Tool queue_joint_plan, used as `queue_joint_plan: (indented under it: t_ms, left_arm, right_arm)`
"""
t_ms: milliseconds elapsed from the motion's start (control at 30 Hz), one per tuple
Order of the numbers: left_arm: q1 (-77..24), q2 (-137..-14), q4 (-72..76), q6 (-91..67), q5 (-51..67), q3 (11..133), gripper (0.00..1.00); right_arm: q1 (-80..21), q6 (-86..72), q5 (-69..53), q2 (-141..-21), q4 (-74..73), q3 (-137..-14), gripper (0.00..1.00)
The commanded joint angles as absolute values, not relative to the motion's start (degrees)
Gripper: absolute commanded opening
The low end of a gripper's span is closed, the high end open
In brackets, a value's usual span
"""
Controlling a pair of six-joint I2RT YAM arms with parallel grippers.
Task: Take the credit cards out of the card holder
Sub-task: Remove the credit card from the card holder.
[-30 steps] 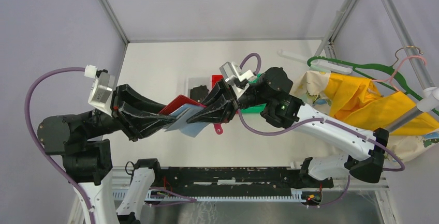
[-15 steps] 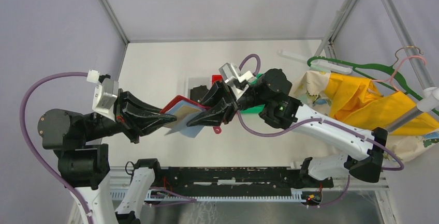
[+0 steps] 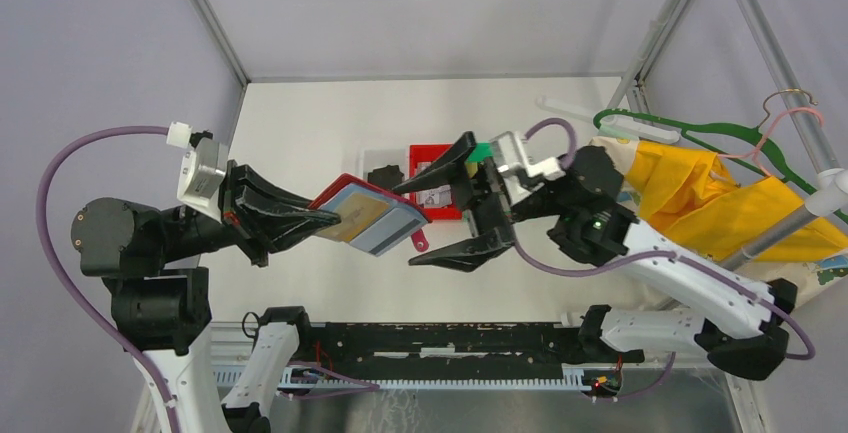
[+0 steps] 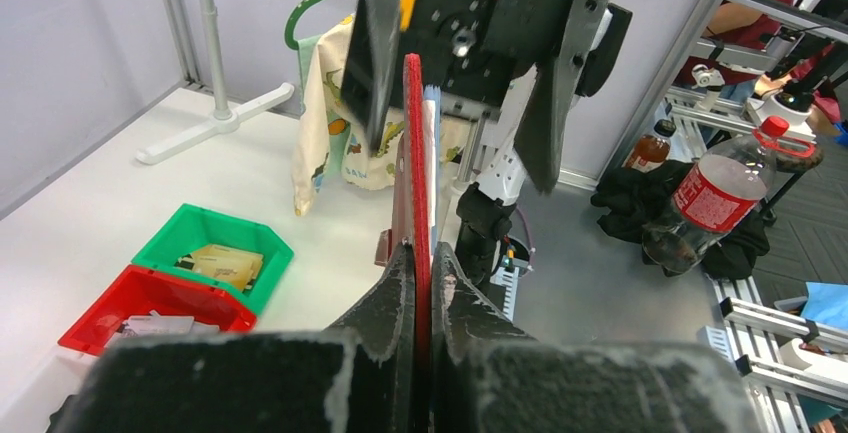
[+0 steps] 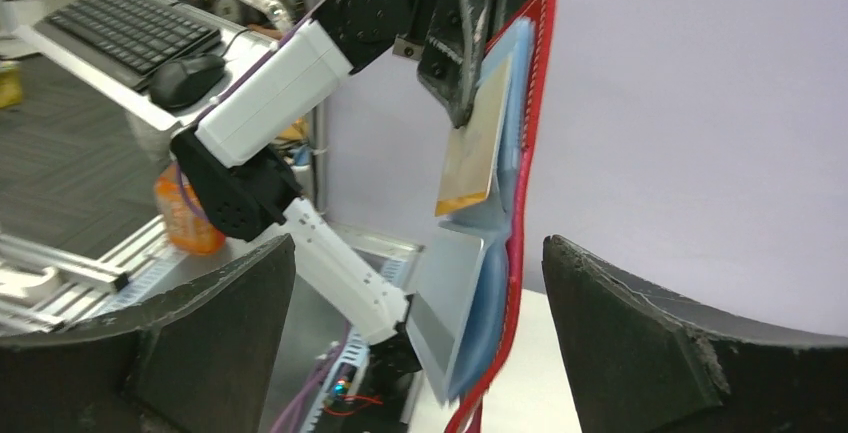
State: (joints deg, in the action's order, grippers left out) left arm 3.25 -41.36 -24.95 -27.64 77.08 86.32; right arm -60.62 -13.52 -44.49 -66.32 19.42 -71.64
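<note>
Left gripper (image 3: 322, 219): fingers clamped shut on one end of the small red folding card holder with pale blue-grey pocket leaves (image 5: 492, 288). It's held up in the air over the white table (image 3: 300, 123), between the two arms, opened toward the right wrist camera.
Gold-tan plastic card sits in a pocket near the left fingers. Grey card (image 5: 440, 318) sticks out further along.
Right gripper (image 3: 404, 227): jaws spread wide, holding nothing, one finger on either side of the holder's free end, not touching it.
Red plastic bin (image 4: 150, 303) and green plastic bin (image 4: 215, 243) sit side by side on the table.
</note>
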Motion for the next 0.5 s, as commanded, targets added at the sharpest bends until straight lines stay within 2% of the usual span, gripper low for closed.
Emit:
queue_joint_plan:
  t_ms: [0, 133, 267, 467]
  left_arm:
    - [3.2, -42.3, -21.1, -30.6, 76.8, 88.1, 0.02]
    - [3.2, -42.9, -20.4, -33.0, 76.1, 87.0, 0.02]
    - [3.2, -43.6, -13.3, -43.1, 76.9, 82.5, 0.02]
    - [3.2, -43.7, -19.8, -40.4, 77.0, 81.7, 0.05]
  right_arm:
    - [-59.0, -5.8, -37.0, -56.2, 13.6, -71.4, 0.98]
    - [-58.5, -6.6, -35.2, -55.8, 8.3, -74.3, 0.98]
    - [-58.5, -12.0, -36.9, -63.5, 6.4, -78.9, 0.98]
    - [-58.5, -20.4, -43.2, -71.2, 14.3, -79.0, 0.78]
